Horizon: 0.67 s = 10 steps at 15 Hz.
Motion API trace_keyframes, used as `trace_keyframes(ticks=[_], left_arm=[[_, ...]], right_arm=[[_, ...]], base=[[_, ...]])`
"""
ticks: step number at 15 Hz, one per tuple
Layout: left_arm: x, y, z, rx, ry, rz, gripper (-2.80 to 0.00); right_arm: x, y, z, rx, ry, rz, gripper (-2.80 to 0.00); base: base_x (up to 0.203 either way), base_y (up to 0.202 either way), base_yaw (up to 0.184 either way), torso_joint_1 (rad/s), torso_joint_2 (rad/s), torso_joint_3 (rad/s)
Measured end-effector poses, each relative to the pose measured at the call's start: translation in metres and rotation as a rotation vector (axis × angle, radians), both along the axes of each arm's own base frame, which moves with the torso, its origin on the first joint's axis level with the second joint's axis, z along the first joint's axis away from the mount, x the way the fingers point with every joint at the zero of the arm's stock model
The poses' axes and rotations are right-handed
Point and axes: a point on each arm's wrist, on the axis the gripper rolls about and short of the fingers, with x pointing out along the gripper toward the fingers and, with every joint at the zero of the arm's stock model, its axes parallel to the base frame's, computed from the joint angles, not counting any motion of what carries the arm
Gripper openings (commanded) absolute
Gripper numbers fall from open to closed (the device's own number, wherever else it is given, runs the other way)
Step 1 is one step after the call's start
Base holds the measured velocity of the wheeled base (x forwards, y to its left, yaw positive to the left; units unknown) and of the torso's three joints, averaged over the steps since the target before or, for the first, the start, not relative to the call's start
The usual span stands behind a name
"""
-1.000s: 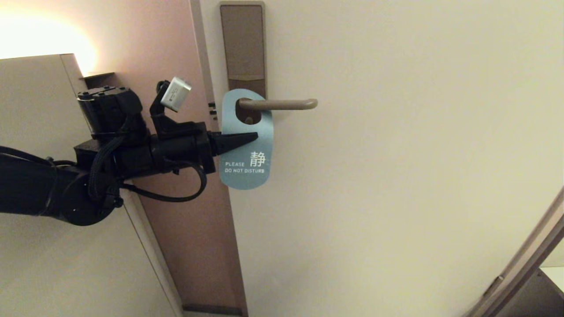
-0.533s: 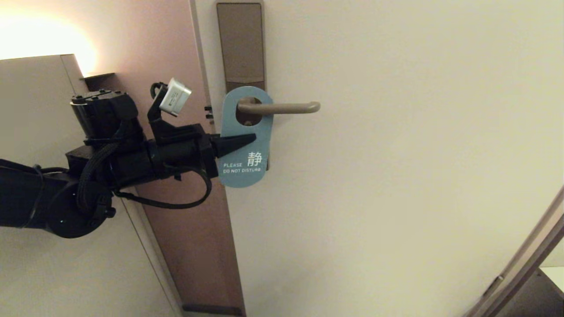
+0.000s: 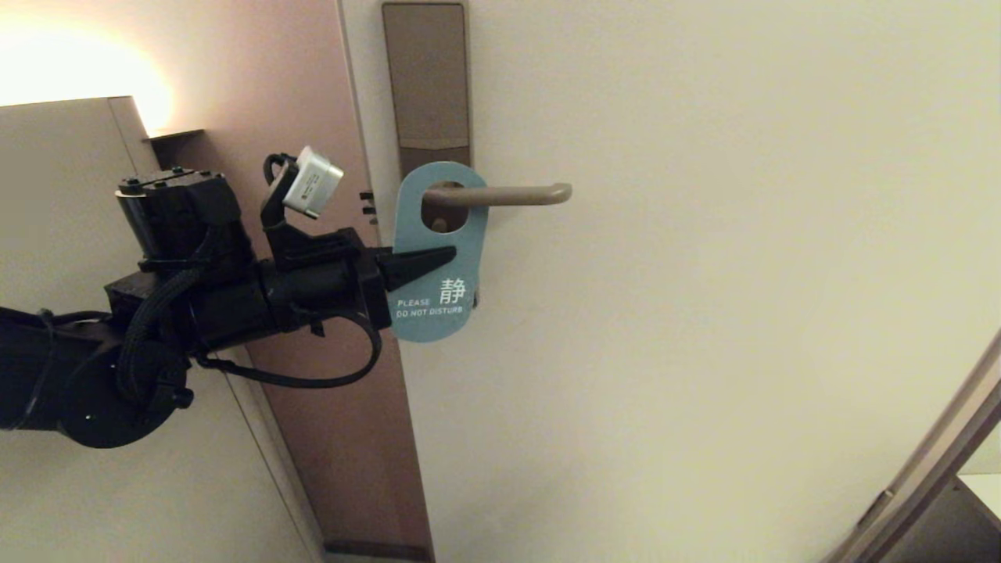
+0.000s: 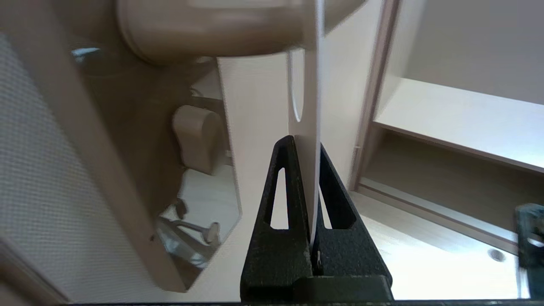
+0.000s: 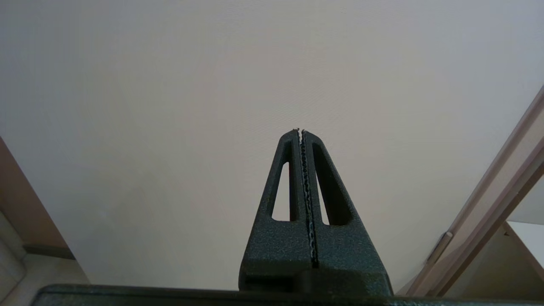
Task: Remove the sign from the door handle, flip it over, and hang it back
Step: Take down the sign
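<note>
So the left hand (image 3: 438, 258) is pinched tight on the sign (image 3: 435, 254), grabbing it by the edge nearest the door's latch-side gap, roughly halfway down, below the oval hole. Makes sense: holding it mid-body by the edge keeps the hole free so it can slide along the lever. In the left wrist view you see the sign (image 4: 309, 106) edge-on, a thin sheet clamped between both fingers (image 4: 289, 187), so the grip is on the flat faces, which should stop it from twisting. The sign hangs with its hole around the door handle (image 3: 500, 194), close to the lock plate (image 3: 426, 78), teal "DO NOT DISTURB" side facing out. My guess is it has to travel toward the handle's rounded free end to come off, so not removed yet. The right hand (image 5: 301, 131) sits parked, fingers pressed together on nothing, pointing at the plain door (image 5: 212, 85).
</note>
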Motion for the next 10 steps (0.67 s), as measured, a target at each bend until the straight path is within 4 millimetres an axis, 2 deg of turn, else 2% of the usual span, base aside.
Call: trace_keyframes(ticks=[10], left_arm=[[-0.014, -0.032, 0.0, 0.012, -0.023, 0.154, -2.8]], right_arm=[[0.0, 0.0, 0.0, 0.001, 0.0, 0.0, -2.8]], base=[[0.0, 0.0, 0.0, 0.0, 0.0, 0.0]])
